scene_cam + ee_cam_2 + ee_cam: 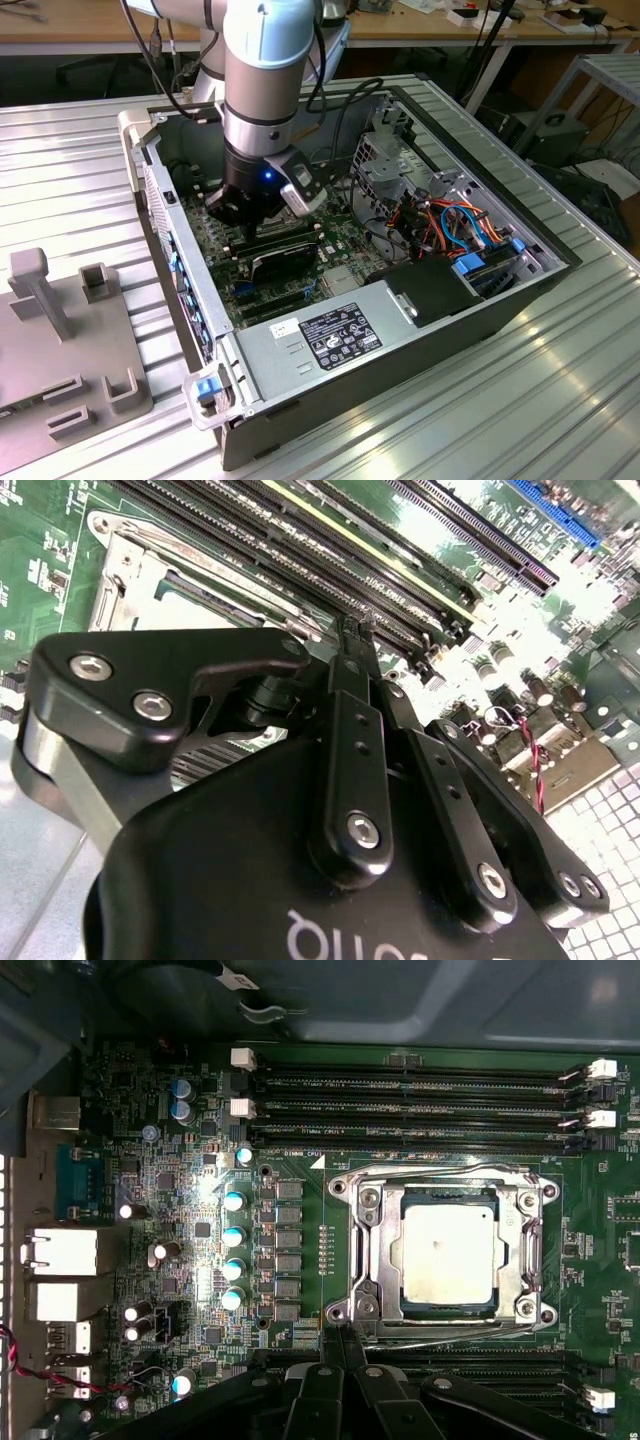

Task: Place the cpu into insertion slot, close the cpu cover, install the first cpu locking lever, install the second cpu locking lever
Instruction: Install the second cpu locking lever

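Fingers pressed together beside the socket, chip already seated under its frame

In the exterior view the arm reached down into the open computer case (150, 150) on the ribbed desk (560, 400). In the first wrist view, going left to right, stood a row of capacitors (233, 1250), then the insertion slot (345, 1250) with the cpu (448, 1255) lying flat in it and the cpu cover (370, 1260) down around it. The fingers (340, 1345) were closed on nothing, tips at the socket's near edge by a thin locking lever (440, 1334). A slip there could probably scrape the board or bend the lever. Memory slots (420, 1110) on the far side and the case wall left little room.
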`<state>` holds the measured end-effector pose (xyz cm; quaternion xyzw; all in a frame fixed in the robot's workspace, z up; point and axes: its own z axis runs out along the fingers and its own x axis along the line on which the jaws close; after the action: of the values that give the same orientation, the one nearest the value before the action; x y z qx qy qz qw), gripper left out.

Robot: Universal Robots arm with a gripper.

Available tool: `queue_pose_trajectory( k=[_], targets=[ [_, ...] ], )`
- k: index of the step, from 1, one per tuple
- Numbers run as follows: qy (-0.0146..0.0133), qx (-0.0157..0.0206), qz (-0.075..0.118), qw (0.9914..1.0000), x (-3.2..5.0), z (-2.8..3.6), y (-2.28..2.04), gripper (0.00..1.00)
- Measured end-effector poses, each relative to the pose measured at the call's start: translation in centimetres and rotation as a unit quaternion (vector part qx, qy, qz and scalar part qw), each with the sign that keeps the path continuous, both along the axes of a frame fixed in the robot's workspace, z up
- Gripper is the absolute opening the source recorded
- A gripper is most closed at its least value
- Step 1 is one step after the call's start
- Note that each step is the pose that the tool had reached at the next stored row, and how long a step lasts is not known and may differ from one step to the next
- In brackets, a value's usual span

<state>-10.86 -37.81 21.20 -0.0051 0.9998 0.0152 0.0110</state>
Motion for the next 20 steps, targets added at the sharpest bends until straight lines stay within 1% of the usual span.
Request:
queue_pose_trajectory(
  k=[4,12,16,20],
  targets=[
    [0.0,0.0006,0.0,1.0,0.01,-0.15,0.2,0.11],
    [0.0,0.0008,0.0,1.0,0.0,-0.55,0.36,0.11],
    [0.0,0.0015,0.0,1.0,0.0,-0.79,0.59,0.11],
    [0.0001,0.0014,0.0,1.0,0.0,-1.01,0.59,0.11]
  ],
)
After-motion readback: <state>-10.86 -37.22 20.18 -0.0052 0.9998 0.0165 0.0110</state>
